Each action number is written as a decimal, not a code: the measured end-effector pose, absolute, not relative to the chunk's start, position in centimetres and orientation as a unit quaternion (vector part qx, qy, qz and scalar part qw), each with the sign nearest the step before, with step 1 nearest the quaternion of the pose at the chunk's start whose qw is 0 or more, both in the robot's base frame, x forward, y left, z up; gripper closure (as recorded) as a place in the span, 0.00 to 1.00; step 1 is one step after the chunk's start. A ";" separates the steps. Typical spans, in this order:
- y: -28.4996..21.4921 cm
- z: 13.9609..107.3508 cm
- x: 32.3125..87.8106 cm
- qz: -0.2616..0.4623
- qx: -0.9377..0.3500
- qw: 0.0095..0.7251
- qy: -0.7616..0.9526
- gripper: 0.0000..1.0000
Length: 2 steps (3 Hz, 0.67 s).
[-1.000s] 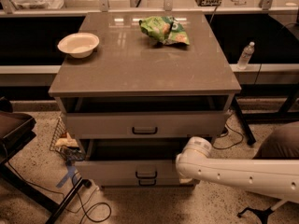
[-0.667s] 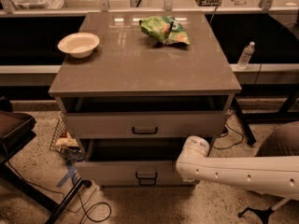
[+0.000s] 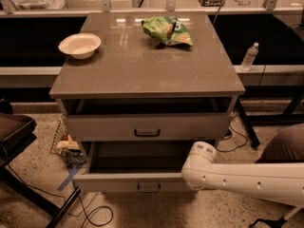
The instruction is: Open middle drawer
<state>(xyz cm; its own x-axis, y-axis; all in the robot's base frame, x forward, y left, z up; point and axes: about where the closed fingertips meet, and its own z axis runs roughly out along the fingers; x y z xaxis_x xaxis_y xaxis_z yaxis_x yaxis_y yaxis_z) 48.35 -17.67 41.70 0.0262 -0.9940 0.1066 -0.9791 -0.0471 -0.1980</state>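
Cabinet (image 3: 142,70): the middle drawer (image 3: 114,182) sits well out, below the upper drawer (image 3: 194,126). My arm (image 3: 237,179) lies at its right front corner, with the gripper hidden under it, so I can't tell its state. I'd pull straight and level by the handle (image 3: 148,188).

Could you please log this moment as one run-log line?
middle drawer: pulled out | gripper: hidden behind arm at drawer's front corner | cabinet top: bowl, green bag
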 end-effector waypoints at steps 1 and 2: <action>-17.7 41.8 48.3 -0.108 -0.715 0.035 0.690 1.00; -17.7 41.9 48.3 -0.108 -0.715 0.035 0.690 1.00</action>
<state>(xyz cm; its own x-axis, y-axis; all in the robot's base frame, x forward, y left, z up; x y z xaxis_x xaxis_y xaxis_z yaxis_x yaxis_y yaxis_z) 48.33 -17.66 41.86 0.0260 -0.9940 0.1063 -0.9791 -0.0468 -0.1978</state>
